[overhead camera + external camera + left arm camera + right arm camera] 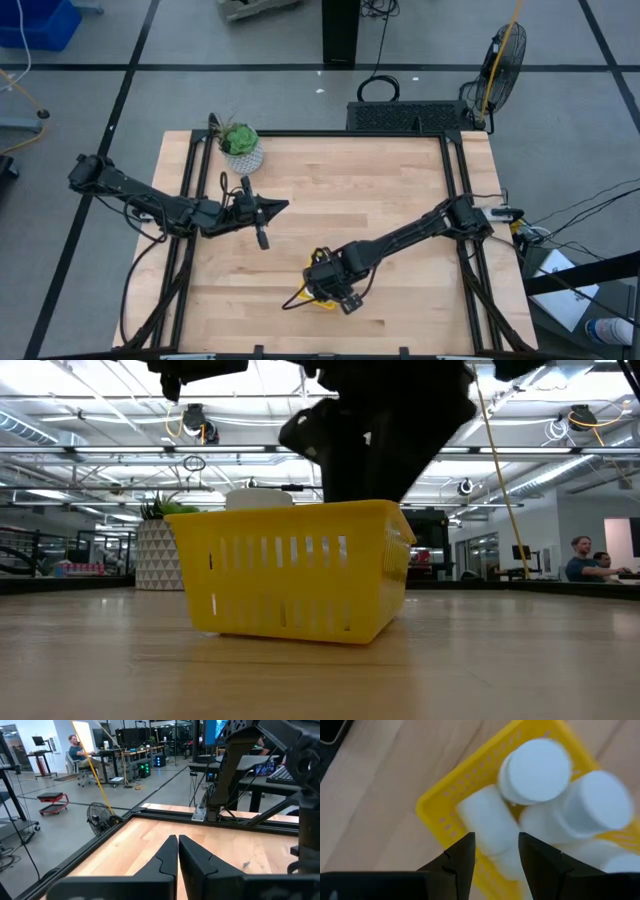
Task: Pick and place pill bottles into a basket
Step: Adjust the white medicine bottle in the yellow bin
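A large open workshop is surrounding the rig: grey floor marked with dark lines, ceiling trusses and strip lights, and rows of desks with monitors. A person (pixel 79 751) is sitting at a desk far off in the left wrist view, and two more people (pixel 590 560) are sitting at the room's edge in the low view. A round fan (pixel 503 55) is standing on the floor beyond the table's far right corner.

The table (pixel 380 190) is a pale wood-plank top inside a black metal frame, mostly bare. A plant pot (pixel 241 148), white and speckled with a green plant in it, is sitting near the far left corner.

The right arm is reaching across from the right side to the near middle of the table, and the right gripper (pixel 496 852) is hovering directly over the basket (pixel 451 800), its fingers standing a little apart with nothing between them. The left gripper (pixel 275 207) is waiting above the table's left-centre, well apart from the basket, its fingers pressed together and empty.

The yellow basket is resting on the table near the front edge. The bottles (pixel 535 770) are lying and standing inside it, crowded against each other; one upright white cap is showing clearly, another beside it, and one bottle is lying on its side just beneath the right gripper's fingers. The view is blurred, so probably four or five are there.
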Motion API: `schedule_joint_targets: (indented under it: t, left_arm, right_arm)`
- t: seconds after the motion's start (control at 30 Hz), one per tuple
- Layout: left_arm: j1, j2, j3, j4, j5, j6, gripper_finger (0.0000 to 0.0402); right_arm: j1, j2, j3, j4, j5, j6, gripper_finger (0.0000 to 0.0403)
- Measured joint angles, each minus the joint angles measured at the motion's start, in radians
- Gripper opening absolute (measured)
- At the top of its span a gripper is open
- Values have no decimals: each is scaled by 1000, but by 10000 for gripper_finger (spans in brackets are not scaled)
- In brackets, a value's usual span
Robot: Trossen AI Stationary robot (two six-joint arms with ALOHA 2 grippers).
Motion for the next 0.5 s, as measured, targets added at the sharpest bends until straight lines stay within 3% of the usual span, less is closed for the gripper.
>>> schedule_joint_targets:
  t: [0.27, 0.5]
  left_arm:
    - [0, 0, 0, 0, 0, -1, 9]
    - [0, 0, 0, 0, 0, 2, 21]
  right_arm:
    - [1, 0, -46, 32, -16, -9, 153]
    - [1, 0, -51, 43, -16, -38, 205]
